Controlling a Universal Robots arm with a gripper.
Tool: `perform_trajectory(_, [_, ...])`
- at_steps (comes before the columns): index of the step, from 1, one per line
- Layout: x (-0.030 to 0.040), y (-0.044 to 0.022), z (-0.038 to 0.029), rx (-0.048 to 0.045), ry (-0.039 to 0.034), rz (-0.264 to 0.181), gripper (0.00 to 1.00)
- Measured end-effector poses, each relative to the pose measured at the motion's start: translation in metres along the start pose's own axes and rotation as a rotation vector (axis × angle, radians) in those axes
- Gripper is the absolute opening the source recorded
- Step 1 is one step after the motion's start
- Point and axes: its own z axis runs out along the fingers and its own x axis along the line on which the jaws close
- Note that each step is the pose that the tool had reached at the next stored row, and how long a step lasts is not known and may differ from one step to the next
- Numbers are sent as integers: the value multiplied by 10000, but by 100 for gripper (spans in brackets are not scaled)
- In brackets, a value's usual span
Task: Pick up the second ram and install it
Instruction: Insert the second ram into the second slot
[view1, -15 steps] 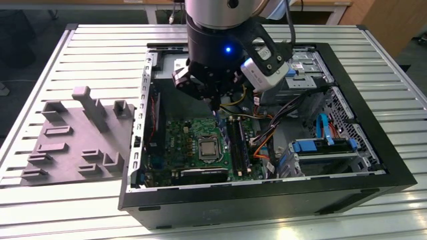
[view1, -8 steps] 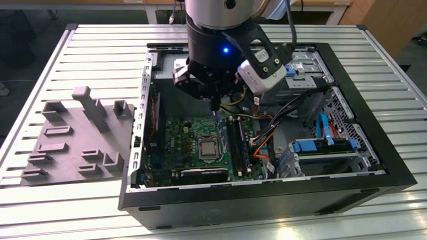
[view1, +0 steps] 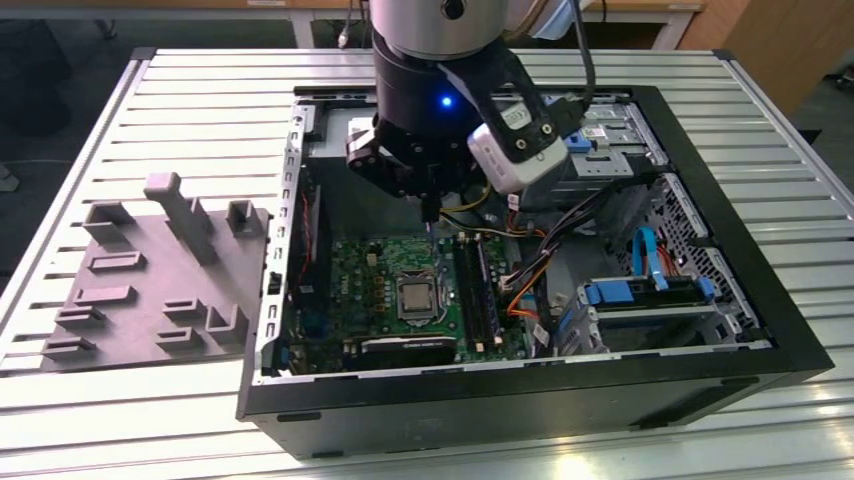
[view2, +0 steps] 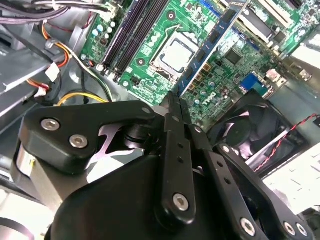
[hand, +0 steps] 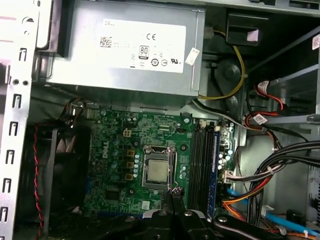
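My gripper (view1: 429, 205) hangs inside the open computer case (view1: 747, 330), above the green motherboard (view1: 367, 275). Its fingers (view2: 172, 130) are shut on the second ram (view2: 207, 47), a thin dark bluish board. The board sticks out past the fingertips and runs parallel to the black memory slots (view2: 131, 35). In the first wrist view the gripper (hand: 174, 196) sits over the board's edge beside the processor (hand: 157, 170), with the slots (hand: 200, 160) a short way off. In the exterior view the slots (view1: 477, 290) lie below the gripper and slightly to that view's right.
A grey parts fixture (view1: 147, 270) lies on the slatted table at the exterior view's left. Inside the case are the silver power supply (hand: 125, 45), orange and black cable bundles (view1: 527, 270), a black fan (view2: 250, 130) and a blue-tabbed drive cage (view1: 627, 290).
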Motion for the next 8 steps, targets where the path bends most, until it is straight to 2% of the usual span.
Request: perform_trajectory(8, [0,0,4,21,-32,728,12])
